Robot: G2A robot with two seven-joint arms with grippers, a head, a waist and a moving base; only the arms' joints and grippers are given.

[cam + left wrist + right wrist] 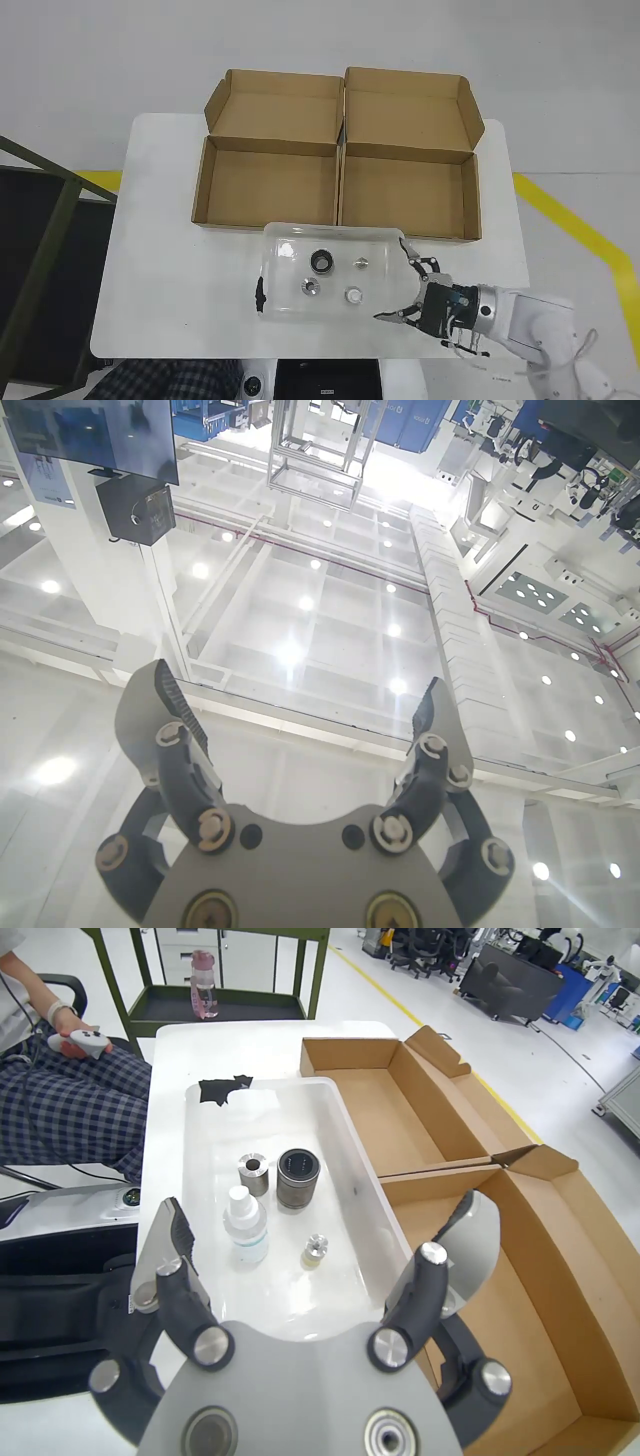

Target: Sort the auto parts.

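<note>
The left gripper (298,680) points up at the ceiling (320,600), fingers spread wide with nothing between them. The right gripper (395,282) is spread wide too and holds nothing; it hovers at the right end of the tray (283,306). The tray sits on the table (170,250), near its front edge. The parts stand in the tray, from the left:
- a steel sleeve (311,288), upright
- a dark bearing (322,261), just beside the sleeve on the far side, also upright
- a small bottle (353,296), upright
- a small knob (363,263), beyond the bottle

Just behind the tray, the left box (268,190) and the right box (405,195) lie side by side, touching, with their lids folded back.
</note>
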